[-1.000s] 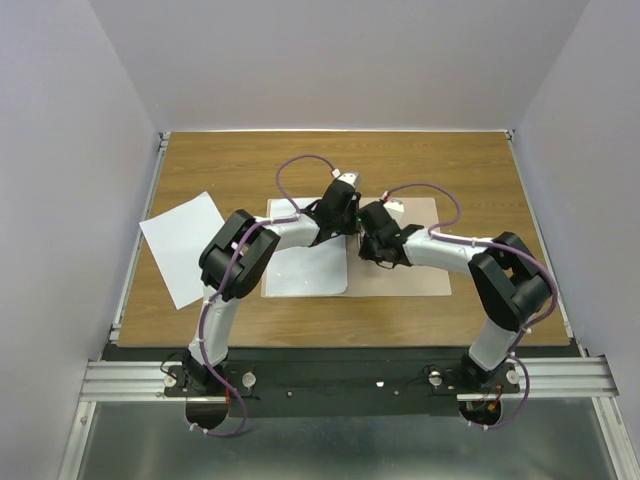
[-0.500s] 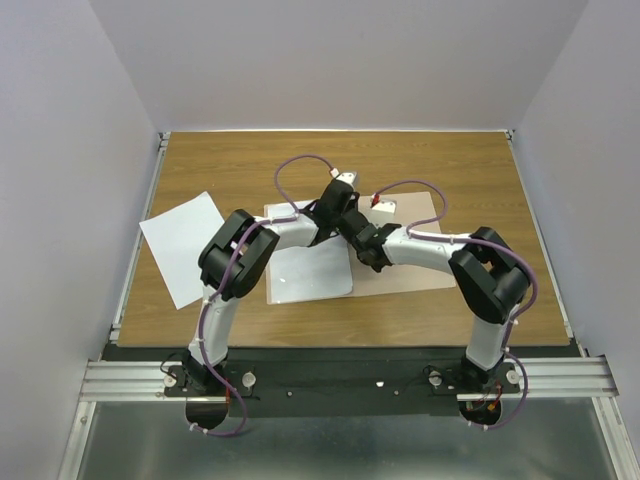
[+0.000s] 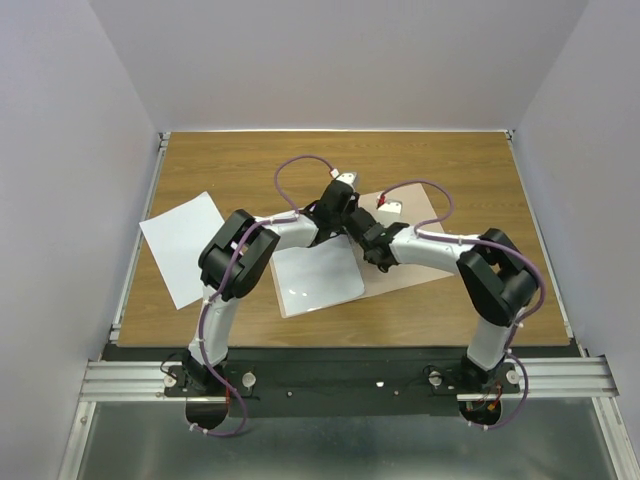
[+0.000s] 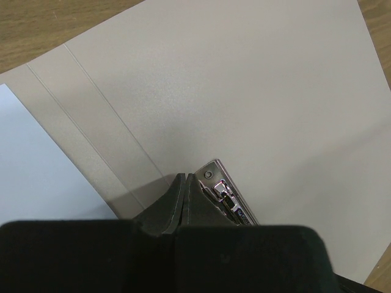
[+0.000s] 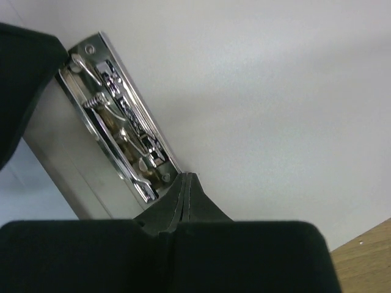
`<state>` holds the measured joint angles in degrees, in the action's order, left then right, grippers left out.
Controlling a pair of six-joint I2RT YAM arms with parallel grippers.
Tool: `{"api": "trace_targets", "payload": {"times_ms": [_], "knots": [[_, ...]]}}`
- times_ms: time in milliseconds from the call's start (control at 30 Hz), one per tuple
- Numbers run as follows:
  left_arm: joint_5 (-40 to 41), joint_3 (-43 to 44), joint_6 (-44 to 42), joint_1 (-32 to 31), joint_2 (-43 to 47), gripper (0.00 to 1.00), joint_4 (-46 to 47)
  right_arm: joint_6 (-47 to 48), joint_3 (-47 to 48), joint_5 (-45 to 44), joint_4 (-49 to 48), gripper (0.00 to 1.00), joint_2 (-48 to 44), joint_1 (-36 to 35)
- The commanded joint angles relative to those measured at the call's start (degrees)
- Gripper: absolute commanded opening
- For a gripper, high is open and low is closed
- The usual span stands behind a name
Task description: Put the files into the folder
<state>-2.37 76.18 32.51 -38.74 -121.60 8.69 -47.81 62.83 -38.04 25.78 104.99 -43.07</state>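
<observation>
Lying open askew: tan folder (image 3: 405, 280), chrome clip (image 5: 116, 116) at fold.

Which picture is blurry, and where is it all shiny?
Right wrist view: the metal clip glints with bright glare, and the right gripper is a bit blurry up close. Left wrist view: sharp, with a soft shadow on the folder near the left gripper. Top view: even light, nothing blurry.

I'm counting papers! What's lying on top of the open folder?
One white sheet lies on the folder, left side, and a metal clip sits at its fold. The arms cover the middle, so anything under them is hidden.
</observation>
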Motion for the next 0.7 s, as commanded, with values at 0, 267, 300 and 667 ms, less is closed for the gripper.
{"api": "trace_targets", "payload": {"times_ms": [0,267,300,667], "knots": [[1.0,-3.5,-1.5,0.0,-2.3,0.00,-9.7,1.8,-5.3,12.3,1.1,0.04,-5.3,3.8],[-0.1,-3.5,-0.6,0.0,-2.5,0.00,-9.4,0.6,-19.7,35.7,-19.3,0.24,-16.6,12.0],[-0.1,-3.6,-0.5,0.0,-2.5,0.00,-9.4,0.6,-20.7,35.9,-20.1,0.24,-16.8,12.3],[-0.2,-3.5,0.3,-0.1,-2.9,0.00,-9.6,-1.1,-22.0,46.0,-33.1,0.25,-12.7,15.6]]}}
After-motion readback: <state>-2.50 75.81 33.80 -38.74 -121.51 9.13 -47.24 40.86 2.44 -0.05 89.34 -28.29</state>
